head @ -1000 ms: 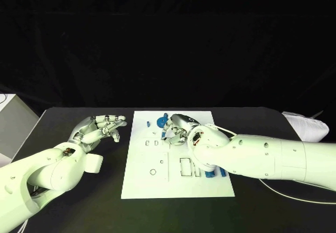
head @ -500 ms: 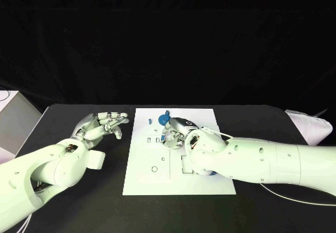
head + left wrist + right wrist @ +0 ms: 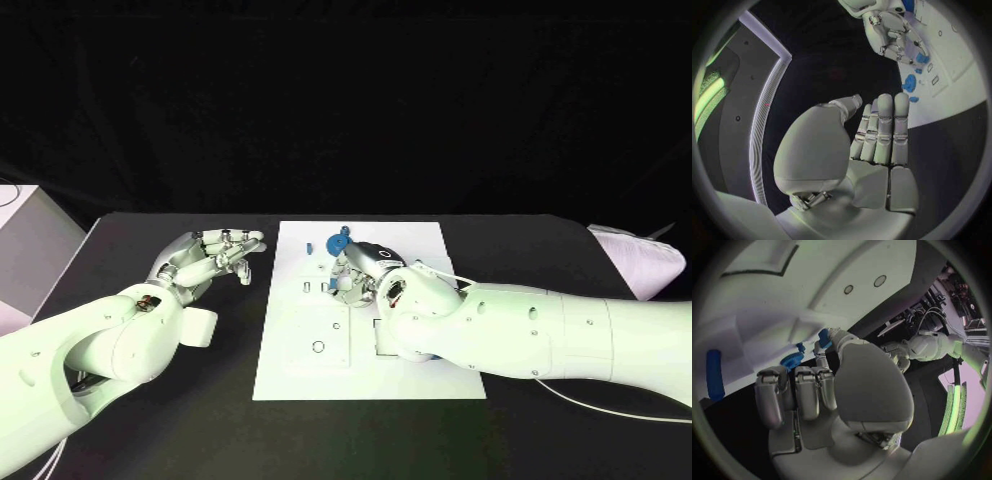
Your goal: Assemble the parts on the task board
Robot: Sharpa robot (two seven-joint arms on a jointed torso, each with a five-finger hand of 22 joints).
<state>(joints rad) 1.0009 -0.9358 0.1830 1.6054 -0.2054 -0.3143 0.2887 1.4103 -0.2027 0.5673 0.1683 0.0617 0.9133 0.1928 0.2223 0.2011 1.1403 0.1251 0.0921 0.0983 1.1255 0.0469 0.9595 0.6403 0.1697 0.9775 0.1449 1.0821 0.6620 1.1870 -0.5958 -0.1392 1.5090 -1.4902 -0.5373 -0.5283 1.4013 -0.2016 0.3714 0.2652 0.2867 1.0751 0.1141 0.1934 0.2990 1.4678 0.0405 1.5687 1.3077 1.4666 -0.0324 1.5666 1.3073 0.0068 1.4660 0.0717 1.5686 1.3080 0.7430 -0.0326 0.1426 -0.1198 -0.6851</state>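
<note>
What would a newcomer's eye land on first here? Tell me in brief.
The white task board in the middle of the black table, with the right hand bent over its far part near a round blue part. Next, the left hand, holding nothing, beside the board's left edge.

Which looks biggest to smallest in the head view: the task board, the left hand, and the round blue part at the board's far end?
1. Task board
2. Left hand, though it may sit nearer the camera
3. Round blue part
</note>
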